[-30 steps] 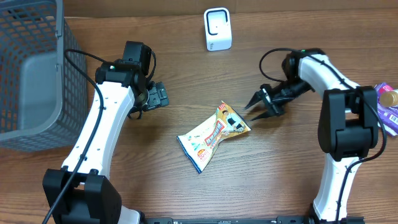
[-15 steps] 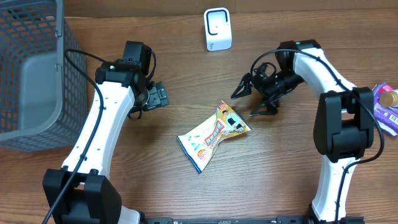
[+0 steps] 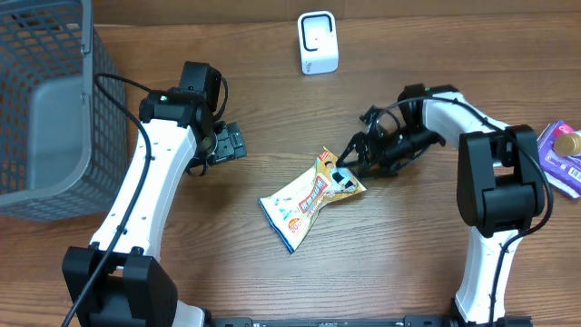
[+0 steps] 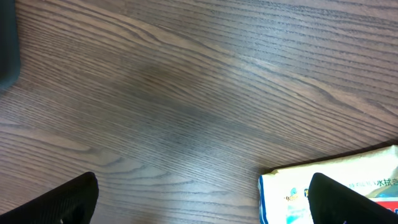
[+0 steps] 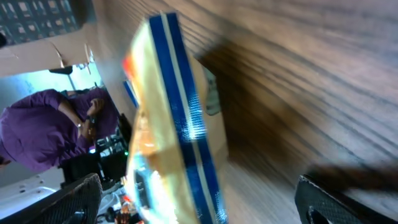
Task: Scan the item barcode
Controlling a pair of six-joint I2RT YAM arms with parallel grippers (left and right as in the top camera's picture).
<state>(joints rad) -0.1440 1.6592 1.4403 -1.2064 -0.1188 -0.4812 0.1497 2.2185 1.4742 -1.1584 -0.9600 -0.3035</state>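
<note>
One brown wooden table (image 3: 408,263) fills the overhead view. At its far left stands a grey mesh basket (image 3: 45,109), the biggest thing on it. The left gripper (image 3: 229,143) hovers right of the basket and apart from the snack packet (image 3: 310,198). Its wrist view shows both fingers (image 4: 56,200) spread wide with bare wood and a corner of the snack packet between them, so it is released and holds nothing. The right gripper (image 3: 359,156) is low at the snack packet's far right corner with its jaws apart. In its own view the two fingers (image 5: 59,202) sit far to either side, and the blue-striped sealed edge rises between them, unpinched. Whether a finger touches it cannot be told. The snack packet, yellow and white with blue ends, lies near the middle of the table, running from near left to far right. A small white scanner (image 3: 318,43) stands at the far edge, well apart from it. A purple item (image 3: 565,163) lies at the right edge, partly cut off.
</note>
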